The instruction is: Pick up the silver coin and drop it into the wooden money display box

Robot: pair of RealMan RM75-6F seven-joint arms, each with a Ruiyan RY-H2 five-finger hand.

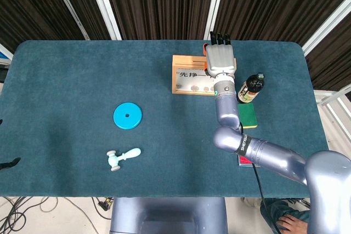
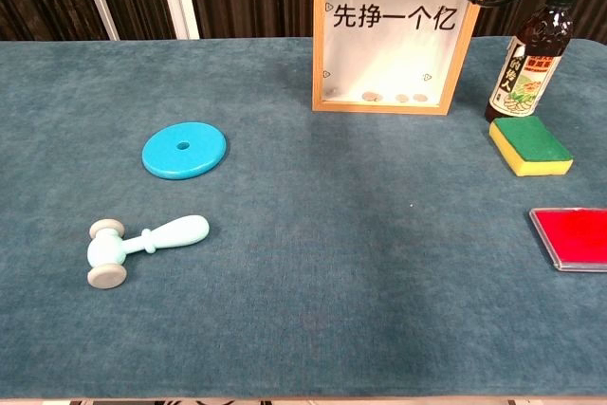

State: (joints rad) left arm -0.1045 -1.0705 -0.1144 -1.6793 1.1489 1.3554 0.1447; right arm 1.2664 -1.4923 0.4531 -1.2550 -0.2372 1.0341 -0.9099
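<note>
R hand [image 1: 220, 58] hovers over wooden box [image 2: 393, 33] top edge; can't tell if fingers hold a coin. Risk: misaligned w/ slot, coin drops onto table [image 2: 313, 263].

The box [image 2: 392, 33] is set at the far side, a bottle [image 2: 531, 57] right of it, a sponge [image 2: 530, 145] nearer; disc [image 2: 184, 149] and hammer [image 2: 142, 245] are placed left.

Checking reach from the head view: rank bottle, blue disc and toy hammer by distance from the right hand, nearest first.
From the right hand, head view:
1. Dark bottle, just to its right, near the sponge.
2. Blue disc, mid-table, well to its left.
3. Toy hammer, farthest, left and toward the near table edge.
</note>
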